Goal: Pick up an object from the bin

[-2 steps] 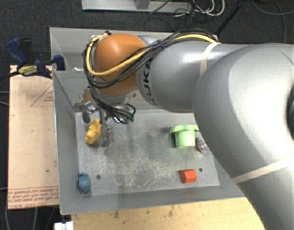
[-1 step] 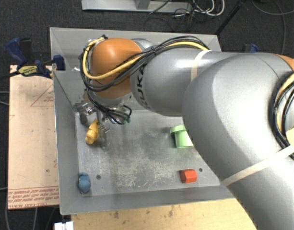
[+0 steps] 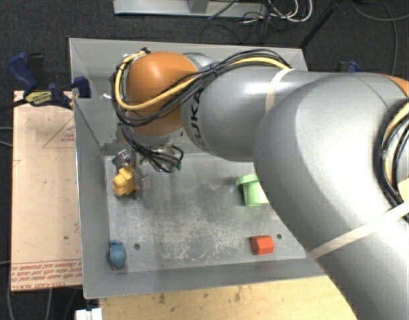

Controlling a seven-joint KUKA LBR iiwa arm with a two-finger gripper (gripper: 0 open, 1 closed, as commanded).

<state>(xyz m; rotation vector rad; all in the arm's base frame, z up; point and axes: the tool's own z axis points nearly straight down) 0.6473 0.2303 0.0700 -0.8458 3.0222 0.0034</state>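
The bin [image 3: 92, 145] has bare floor through the middle and lower frame, but its left wall stands close beside the working spot. The arm [image 3: 257, 112] reaches in from the right across the upper half, its orange-capped wrist [image 3: 157, 85] turned downward. The jaws hang just over a small yellow lump [image 3: 124, 182] near the left wall, and I cannot tell whether they are apart or together. Well apart lie a green block [image 3: 252, 191] at centre right, a red block [image 3: 261, 245] lower right, and a blue lump [image 3: 117, 254] in the lower left corner.
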